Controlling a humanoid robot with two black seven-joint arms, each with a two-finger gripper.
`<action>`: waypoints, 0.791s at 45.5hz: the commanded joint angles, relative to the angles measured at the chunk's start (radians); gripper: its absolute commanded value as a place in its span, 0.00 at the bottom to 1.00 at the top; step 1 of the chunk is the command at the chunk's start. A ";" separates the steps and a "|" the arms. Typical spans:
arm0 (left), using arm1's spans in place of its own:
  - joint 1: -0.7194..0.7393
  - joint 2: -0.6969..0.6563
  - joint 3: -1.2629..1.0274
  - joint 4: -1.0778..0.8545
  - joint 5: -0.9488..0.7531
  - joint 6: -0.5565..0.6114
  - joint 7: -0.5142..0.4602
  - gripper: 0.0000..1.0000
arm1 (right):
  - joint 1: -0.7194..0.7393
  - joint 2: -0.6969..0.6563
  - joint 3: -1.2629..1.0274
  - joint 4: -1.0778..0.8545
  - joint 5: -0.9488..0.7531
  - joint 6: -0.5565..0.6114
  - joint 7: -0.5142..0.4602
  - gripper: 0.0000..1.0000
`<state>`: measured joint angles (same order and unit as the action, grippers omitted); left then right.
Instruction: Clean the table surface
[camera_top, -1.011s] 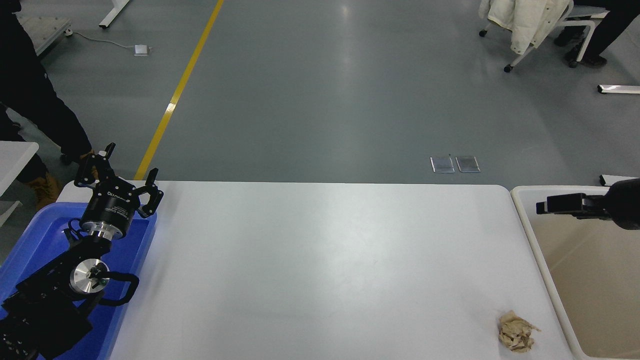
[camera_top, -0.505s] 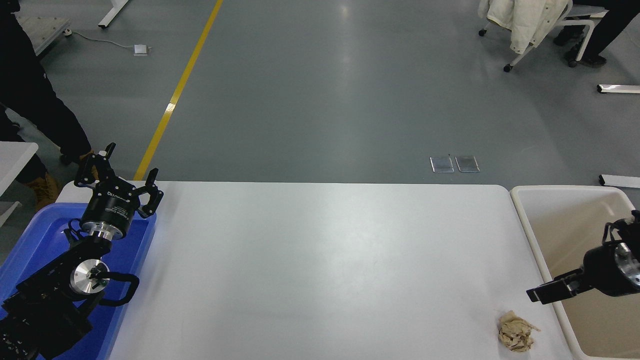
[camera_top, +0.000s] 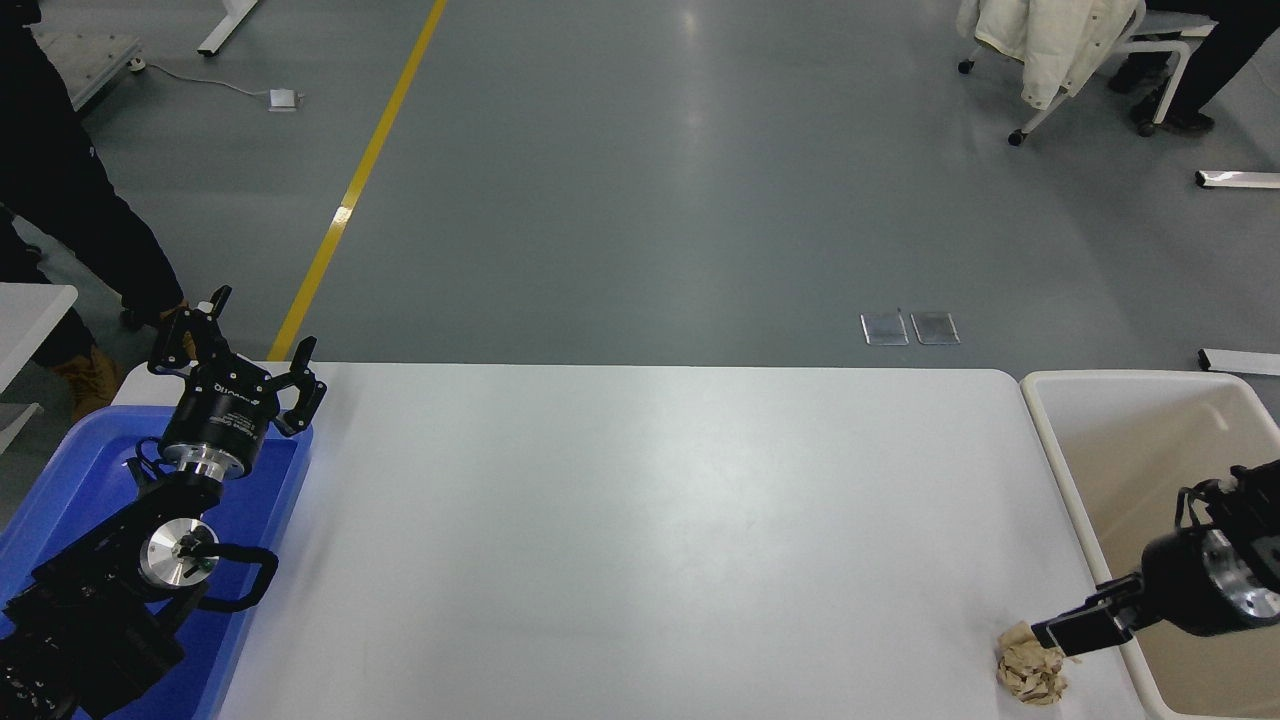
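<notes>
The white table surface fills the lower half of the head view. A crumpled tan paper wad lies on it near the front right corner. My right gripper comes in from the right edge, low over the table, with its tip at the top of the wad; I cannot tell whether it touches or grips it. My left gripper is parked at the lower left above the blue tray, open and empty.
A cream-coloured rimmed bin stands against the table's right end, under my right arm. A blue plastic tray sits at the left end. A person's dark leg stands at the far left; a chair is far right.
My right gripper has swung from high over the bin down and toward the front, across the bin's rim, to the paper wad. The wad and the left arm have not moved.
</notes>
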<state>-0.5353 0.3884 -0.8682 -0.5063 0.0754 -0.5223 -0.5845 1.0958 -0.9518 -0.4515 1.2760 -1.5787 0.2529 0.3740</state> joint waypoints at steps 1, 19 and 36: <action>0.000 0.001 0.000 0.000 0.001 0.001 0.000 1.00 | -0.067 0.027 0.001 -0.018 0.000 -0.058 -0.010 1.00; 0.000 0.000 0.000 0.000 0.000 -0.001 0.000 1.00 | -0.083 0.080 0.002 -0.089 0.011 -0.095 -0.014 1.00; 0.000 0.001 0.000 0.000 0.000 -0.001 0.000 1.00 | -0.143 0.122 0.004 -0.147 0.028 -0.127 -0.014 1.00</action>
<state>-0.5354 0.3881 -0.8682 -0.5062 0.0755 -0.5222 -0.5844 0.9855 -0.8527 -0.4483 1.1566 -1.5579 0.1510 0.3612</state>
